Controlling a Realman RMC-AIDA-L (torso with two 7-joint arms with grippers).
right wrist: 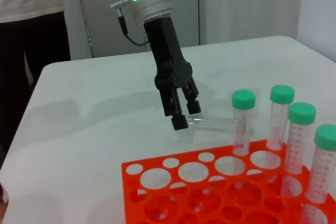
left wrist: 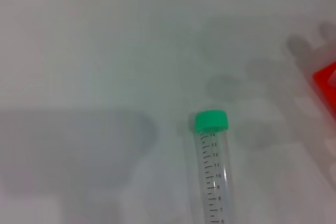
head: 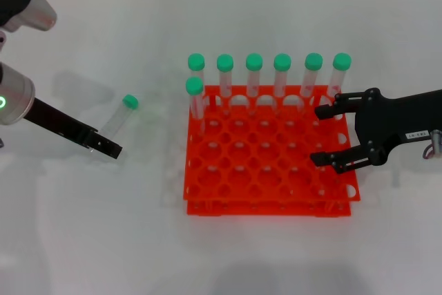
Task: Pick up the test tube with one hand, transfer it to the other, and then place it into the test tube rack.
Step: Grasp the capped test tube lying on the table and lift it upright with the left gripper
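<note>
White table (head: 228, 253), bearing all items. Orange-red test tube rack (head: 266, 170), square and two-tiered, standing between the two grippers; seven green-capped tubes (head: 282, 74) stand upright in it, six along its far row and one in the next row at the end nearer the left gripper.

Right gripper (head: 330, 136), black with a small white label, hovers over the rack's edge on the robot's right; its jaws are spread wide with nothing between them, one fingertip near the far row of tubes, the other toward the rack's near side.

Left gripper (right wrist: 184, 114), black and unlabelled on a silver arm with a green ring light, is lowered to the table well apart from the rack. Its fingers (right wrist: 178, 120) stand wide apart at the clear bottom end of the test tube (head: 119, 118); whether they touch the tube cannot be told.

The test tube lies flat on the table, its rounded end at the left jaws, its green cap (left wrist: 211, 121) pointing away from them.
</note>
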